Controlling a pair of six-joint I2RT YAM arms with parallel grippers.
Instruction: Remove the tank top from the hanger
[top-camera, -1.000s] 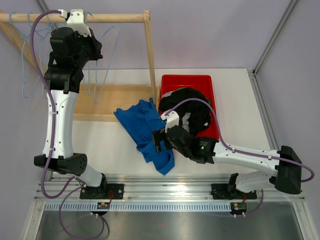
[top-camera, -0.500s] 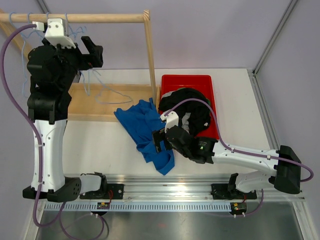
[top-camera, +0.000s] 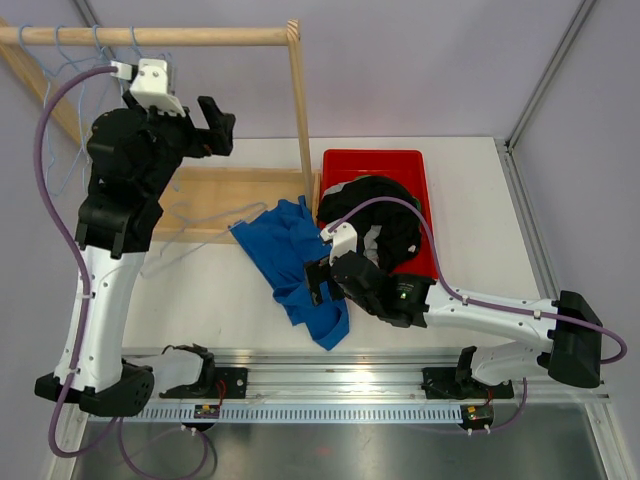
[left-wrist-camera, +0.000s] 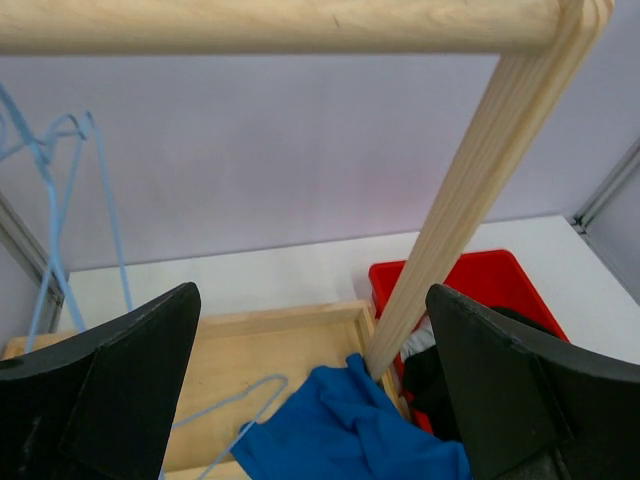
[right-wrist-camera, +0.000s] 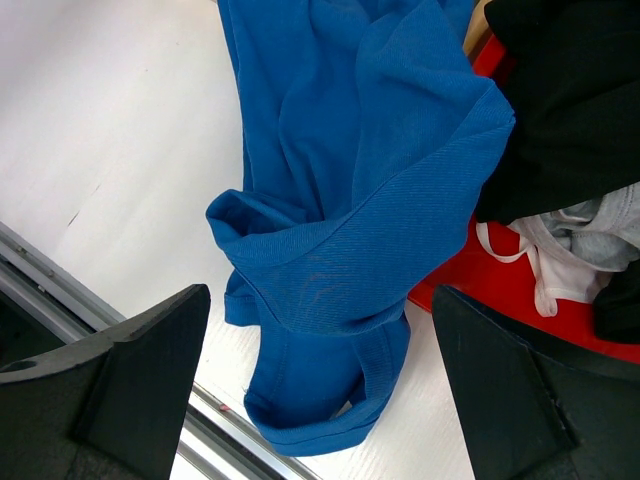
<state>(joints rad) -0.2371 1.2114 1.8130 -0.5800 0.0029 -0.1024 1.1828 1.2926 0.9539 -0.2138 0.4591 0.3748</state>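
Note:
The blue tank top (top-camera: 296, 262) lies crumpled on the white table, one edge over the wooden base; it also shows in the left wrist view (left-wrist-camera: 350, 432) and the right wrist view (right-wrist-camera: 350, 200). A light blue wire hanger (left-wrist-camera: 229, 401) lies flat on the wooden base, bare, its lower end touching the tank top's edge. My left gripper (top-camera: 221, 128) is raised near the rack, open and empty (left-wrist-camera: 310, 292). My right gripper (top-camera: 322, 281) hovers open just over the tank top's near end (right-wrist-camera: 320, 292), holding nothing.
A wooden rack has a top rail (top-camera: 200, 36), an upright post (top-camera: 301, 110) and a flat base (top-camera: 255, 188). Several light blue hangers (top-camera: 58, 62) hang at the rail's left end. A red bin (top-camera: 375, 163) holds dark clothes (top-camera: 385, 215) right of the tank top.
My left gripper opened and let go of the hanger, which dropped from the rail onto the wooden base. The left arm moved away from the rail. The right arm stayed put.

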